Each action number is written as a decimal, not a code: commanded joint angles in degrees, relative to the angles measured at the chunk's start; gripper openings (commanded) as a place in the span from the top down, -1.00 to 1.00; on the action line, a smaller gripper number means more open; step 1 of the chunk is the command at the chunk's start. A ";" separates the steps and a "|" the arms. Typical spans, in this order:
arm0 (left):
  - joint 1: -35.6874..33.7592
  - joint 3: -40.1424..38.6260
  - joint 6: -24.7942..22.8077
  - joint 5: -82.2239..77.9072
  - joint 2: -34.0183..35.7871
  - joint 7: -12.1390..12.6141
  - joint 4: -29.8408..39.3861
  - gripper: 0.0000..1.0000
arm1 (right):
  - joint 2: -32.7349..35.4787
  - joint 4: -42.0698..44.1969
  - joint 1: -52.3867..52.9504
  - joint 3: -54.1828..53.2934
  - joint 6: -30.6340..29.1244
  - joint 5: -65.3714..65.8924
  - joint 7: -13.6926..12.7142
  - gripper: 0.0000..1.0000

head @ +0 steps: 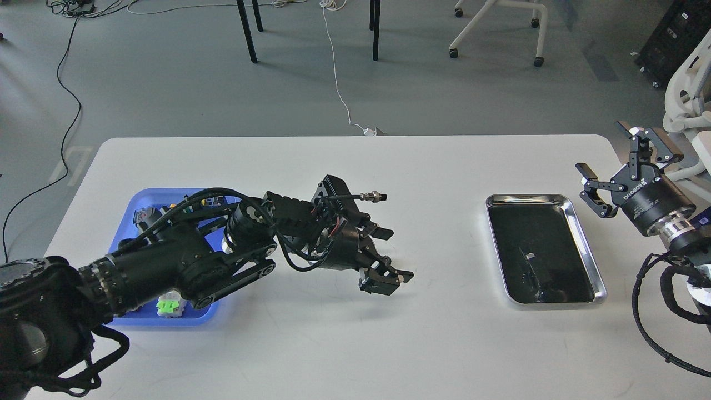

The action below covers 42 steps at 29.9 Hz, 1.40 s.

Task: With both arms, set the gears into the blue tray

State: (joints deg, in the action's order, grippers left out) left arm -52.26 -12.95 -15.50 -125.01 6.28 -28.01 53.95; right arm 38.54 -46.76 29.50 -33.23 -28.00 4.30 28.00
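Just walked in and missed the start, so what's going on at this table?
A two-armed robot is working over a white table. Its left pincer hangs open between a blue tray holding small parts and a steel tray. The right pincer is open, raised beside the steel tray. Neither visibly holds anything.

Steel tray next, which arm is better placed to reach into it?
Probably the right. The right gripper hangs open just beside the steel tray, at its far right corner. The left gripper is mid-table, nearer the blue tray.
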 commanded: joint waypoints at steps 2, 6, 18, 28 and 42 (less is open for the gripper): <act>-2.05 3.27 1.61 0.01 -3.90 0.01 -5.86 -0.91 | 0.05 0.00 -0.32 0.01 0.00 0.01 0.00 -0.95; -2.05 4.07 1.70 0.01 -4.87 0.01 -8.59 -0.84 | 0.14 0.00 -0.41 0.01 0.00 0.01 0.00 -0.95; -1.96 5.39 1.79 0.01 -4.87 0.01 -10.45 -0.52 | 0.05 -0.09 -0.67 0.01 0.00 0.01 0.00 -0.95; -1.96 5.39 1.79 0.01 -4.87 0.01 -10.45 -0.52 | 0.05 -0.09 -0.67 0.01 0.00 0.01 0.00 -0.95; -1.44 8.12 1.79 0.01 -4.87 0.01 -12.73 0.43 | 0.14 -0.09 -0.67 0.01 0.00 0.01 0.00 -0.95</act>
State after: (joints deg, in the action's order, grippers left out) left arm -53.78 -4.86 -13.68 -125.01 1.28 -27.97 41.25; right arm 38.68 -46.85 28.82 -33.22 -28.00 4.30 28.00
